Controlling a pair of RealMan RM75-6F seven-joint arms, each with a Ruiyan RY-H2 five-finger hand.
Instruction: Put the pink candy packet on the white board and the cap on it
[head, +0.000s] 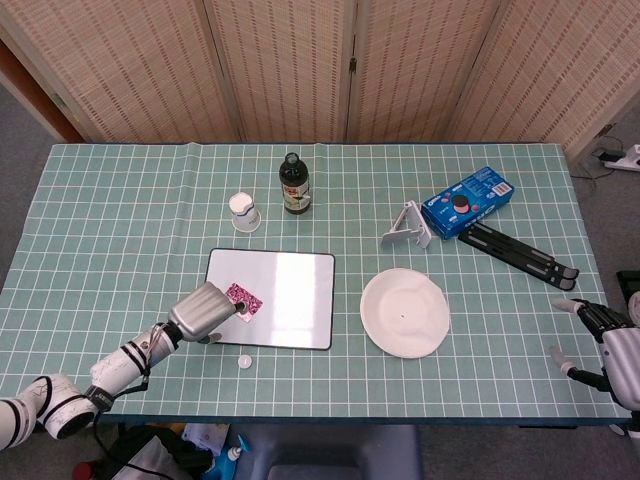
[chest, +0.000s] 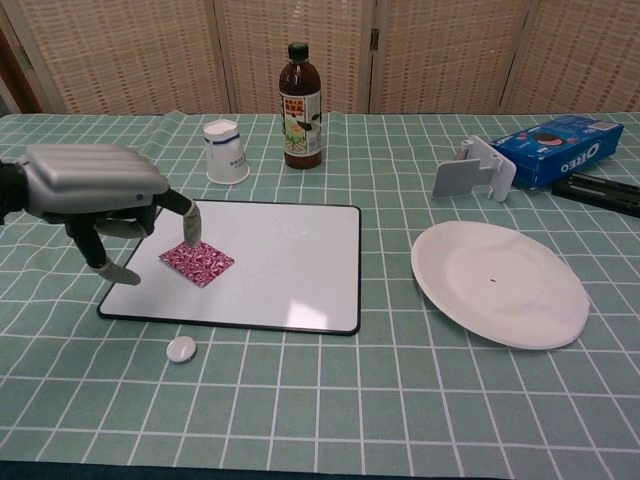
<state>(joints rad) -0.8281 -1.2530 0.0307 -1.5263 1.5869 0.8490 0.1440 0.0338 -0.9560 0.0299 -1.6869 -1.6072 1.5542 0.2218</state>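
The pink candy packet (head: 242, 296) (chest: 197, 263) lies flat on the left part of the white board (head: 290, 305) (chest: 280, 270). My left hand (head: 203, 313) (chest: 100, 200) hovers just left of the packet, fingers apart and holding nothing; one fingertip is close to the packet's edge. The small white cap (head: 244, 361) (chest: 181, 348) lies on the tablecloth just in front of the board's near left corner. At the table's right edge sits my right hand (head: 600, 340), fingers spread, holding nothing; the chest view does not show it.
A white plate (head: 404, 312) (chest: 500, 282) lies right of the board. Behind the board stand an upturned paper cup (head: 243, 211) (chest: 225, 151) and a dark bottle (head: 294, 184) (chest: 302, 106). A white stand (head: 407, 226), a blue Oreo box (head: 467, 200) and a black folded stand (head: 520, 250) are at the back right.
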